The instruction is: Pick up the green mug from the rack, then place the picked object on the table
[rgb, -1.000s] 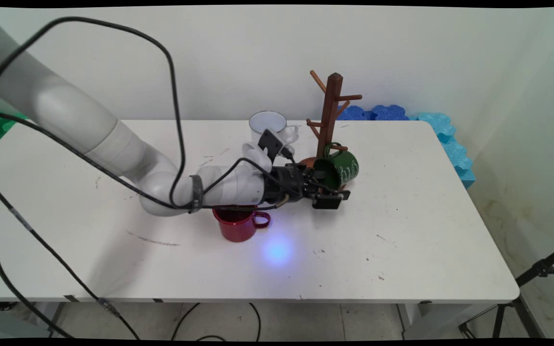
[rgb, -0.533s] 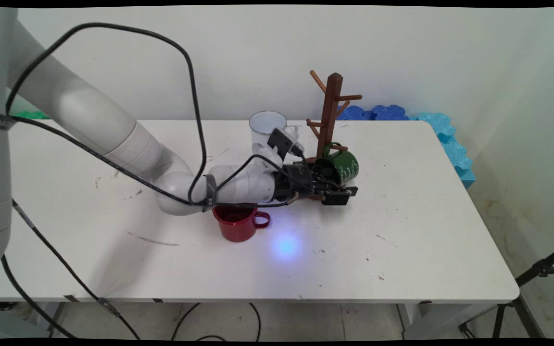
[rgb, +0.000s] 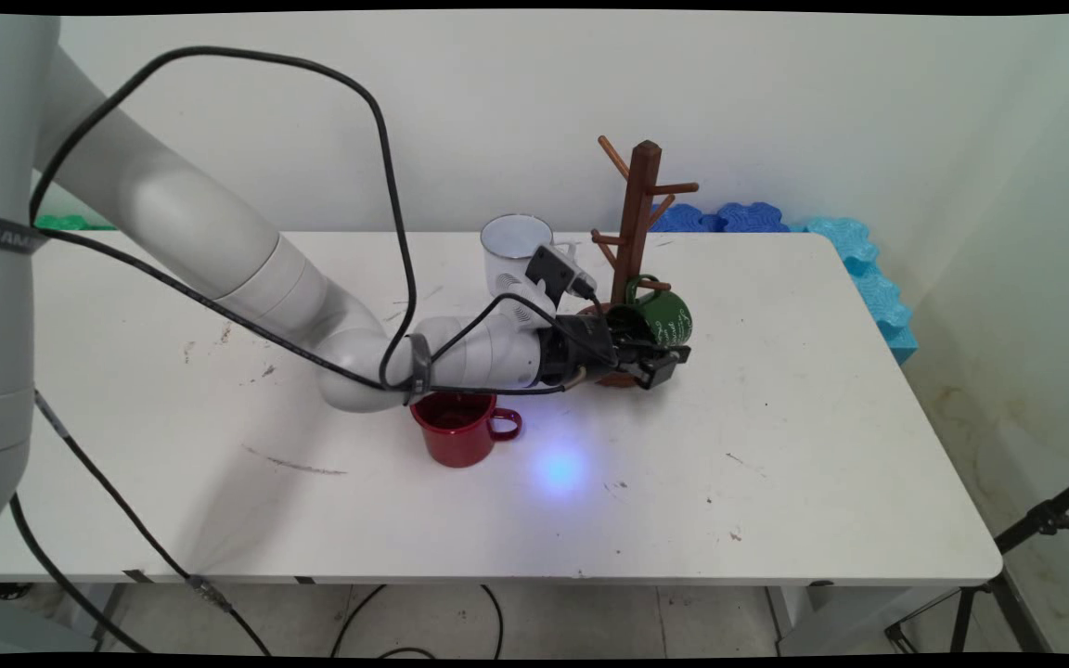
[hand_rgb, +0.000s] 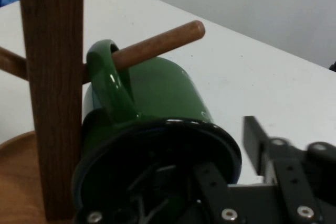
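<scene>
One green mug (hand_rgb: 157, 108) on peg (hand_rgb: 157, 43), jaws seemingly gripping rim

Mug tree (rgb: 638, 227) stands toward the table's (rgb: 822, 445) far side, right of centre. One mug (rgb: 664, 318) hangs by its handle on a low peg (hand_rgb: 157, 45) of the tree, tilted, mouth toward the gripper (rgb: 660, 362). Gripper at the mug's rim, one finger inside, one outside. Second mug (rgb: 514, 249) upright just left of the tree. Third mug (rgb: 460, 429) upright nearer the front, under the arm.
</scene>
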Robot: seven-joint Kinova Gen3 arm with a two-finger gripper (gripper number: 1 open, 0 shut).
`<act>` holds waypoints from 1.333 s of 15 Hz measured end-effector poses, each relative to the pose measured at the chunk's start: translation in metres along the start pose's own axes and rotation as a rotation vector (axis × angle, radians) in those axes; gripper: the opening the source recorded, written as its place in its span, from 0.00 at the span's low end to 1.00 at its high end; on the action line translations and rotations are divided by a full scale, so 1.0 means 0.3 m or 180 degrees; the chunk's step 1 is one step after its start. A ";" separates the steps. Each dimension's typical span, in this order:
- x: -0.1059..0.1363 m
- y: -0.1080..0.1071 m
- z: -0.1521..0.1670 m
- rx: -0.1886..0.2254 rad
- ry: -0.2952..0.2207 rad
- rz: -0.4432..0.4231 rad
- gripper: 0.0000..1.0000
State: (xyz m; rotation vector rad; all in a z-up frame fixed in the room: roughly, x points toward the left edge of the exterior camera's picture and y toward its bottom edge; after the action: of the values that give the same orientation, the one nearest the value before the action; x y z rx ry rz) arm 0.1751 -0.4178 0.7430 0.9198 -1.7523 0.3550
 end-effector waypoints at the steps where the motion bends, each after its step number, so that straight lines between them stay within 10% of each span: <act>1: 0.003 0.000 0.000 -0.0005 -0.0002 0.0003 0.00; 20: 0.105 0.051 -0.121 -0.0338 -0.0055 0.0134 0.00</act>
State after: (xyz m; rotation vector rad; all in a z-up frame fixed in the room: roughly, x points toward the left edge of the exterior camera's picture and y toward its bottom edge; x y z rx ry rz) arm 0.1844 -0.3977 0.7885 0.8132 -1.7908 0.2794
